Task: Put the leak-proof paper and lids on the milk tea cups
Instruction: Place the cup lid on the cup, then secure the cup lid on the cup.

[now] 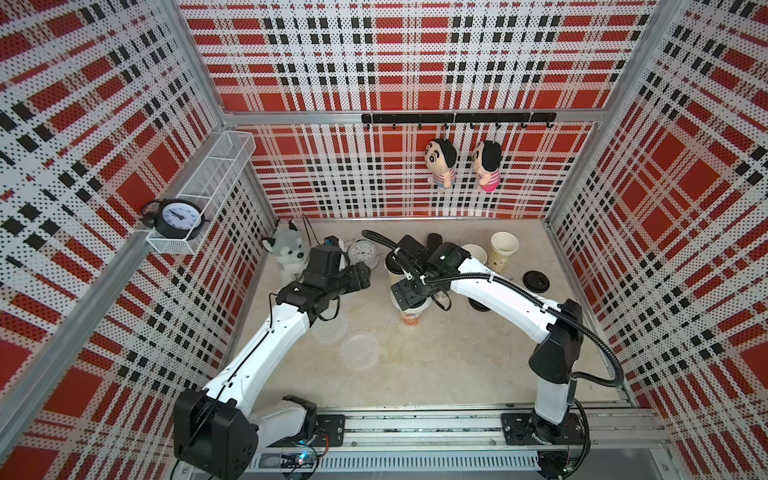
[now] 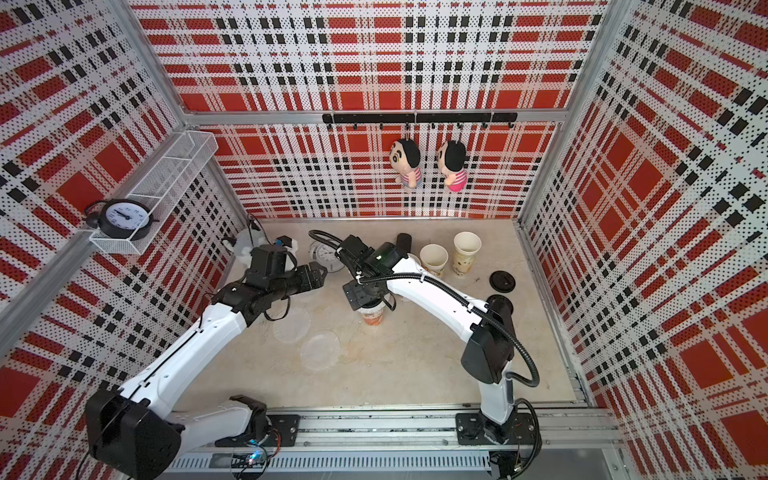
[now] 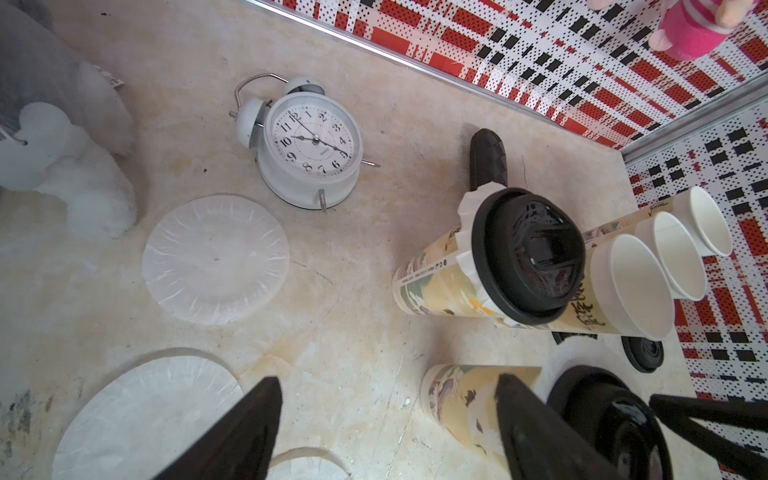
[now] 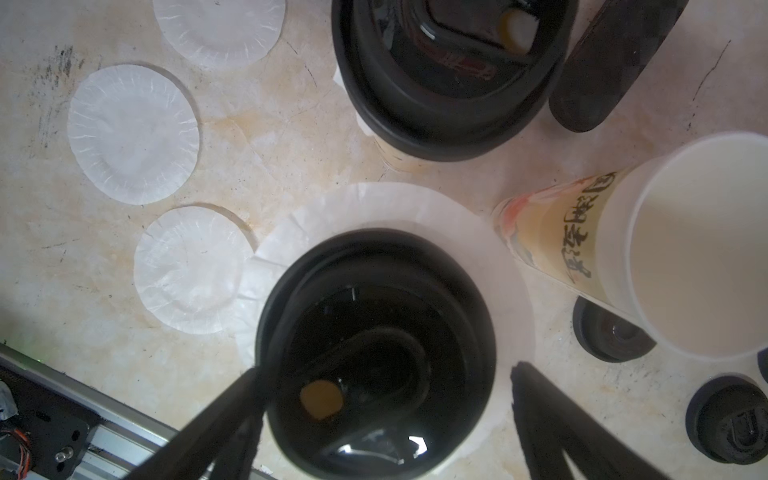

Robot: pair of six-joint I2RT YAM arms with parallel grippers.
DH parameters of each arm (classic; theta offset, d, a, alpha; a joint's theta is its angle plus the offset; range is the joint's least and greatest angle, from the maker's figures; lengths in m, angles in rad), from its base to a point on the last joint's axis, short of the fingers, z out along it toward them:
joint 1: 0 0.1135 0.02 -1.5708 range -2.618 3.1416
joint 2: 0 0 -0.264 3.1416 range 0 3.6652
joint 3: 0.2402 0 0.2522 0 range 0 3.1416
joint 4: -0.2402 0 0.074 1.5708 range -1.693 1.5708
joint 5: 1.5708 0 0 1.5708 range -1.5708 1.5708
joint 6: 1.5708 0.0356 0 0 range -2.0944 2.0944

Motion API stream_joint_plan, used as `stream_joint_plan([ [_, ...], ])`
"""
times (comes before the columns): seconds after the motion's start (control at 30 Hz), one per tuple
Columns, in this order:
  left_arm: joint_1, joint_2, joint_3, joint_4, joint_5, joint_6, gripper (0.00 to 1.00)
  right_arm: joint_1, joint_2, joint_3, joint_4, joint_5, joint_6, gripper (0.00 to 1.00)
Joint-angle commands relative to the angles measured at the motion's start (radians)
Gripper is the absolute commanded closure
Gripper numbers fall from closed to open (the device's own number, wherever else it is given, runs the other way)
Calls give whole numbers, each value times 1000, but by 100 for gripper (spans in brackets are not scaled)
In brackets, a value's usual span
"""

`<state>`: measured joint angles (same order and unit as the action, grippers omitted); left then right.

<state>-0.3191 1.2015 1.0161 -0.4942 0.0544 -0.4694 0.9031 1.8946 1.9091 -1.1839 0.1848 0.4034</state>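
Husky plush (image 1: pixel 286 254) sat far left against the wall. Next over, you had the left gripper (image 3: pixel 386 378) hanging above the tabletop (image 1: pixel 436 374), jaws spread wide w/ nothing gripped btwn them. White alarm clock (image 3: pixel 311 145) lay face-up just past it. Three loose rounds of leak-proof paper (image 4: pixel 133 133) lay flat on the table near the left arm, close together. Mid-table, two of the milk tea cups (image 3: pixel 436 282) stood upright, one behind the other. Each had a paper round over its mouth & a black lid (image 3: pixel 528 257) sitting on top. The near cup (image 1: pixel 411 318) had its paper sticking out all round under the lid. Your right gripper (image 4: pixel 386 370) sat directly over that cup, jaws apart & straddling the lid. One finger overlapped the lid rim in the wrist view, and you couldn't tell if it touched. The other finger stood clear, so the gripper pinched nothing. Black cylinder (image 2: pixel 404 241) stood just behind the capped pair. Further right, three more milk tea cups stood in a row toward the back-right corner, mouths uncovered. Loose lids (image 1: pixel 536 280) lay on the table twd the right wall, apart from each other.
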Motion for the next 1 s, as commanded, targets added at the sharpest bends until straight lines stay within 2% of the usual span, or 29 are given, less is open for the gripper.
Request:
stream_joint_plan([
  [0.0,9,-23,0,7,17,17,16,8,-27,44,-2,16,10,6],
  [0.2,-9,-18,22,-11,29,35,16,7,-62,53,17,15,23,6],
  [0.33,-71,10,72,-54,5,57,16,-3,-121,21,45,50,50,6],
  [0.43,-149,45,121,-94,-24,77,16,-48,-211,-74,96,64,87,7],
  [0.6,-254,109,214,-181,-51,118,17,-174,-423,-339,234,-2,143,8],
  [0.8,-295,161,289,-259,-55,167,17,-296,-604,-549,308,-71,209,9],
  [0.97,-326,215,307,-278,-51,187,17,-351,-662,-657,352,-123,224,9],
])
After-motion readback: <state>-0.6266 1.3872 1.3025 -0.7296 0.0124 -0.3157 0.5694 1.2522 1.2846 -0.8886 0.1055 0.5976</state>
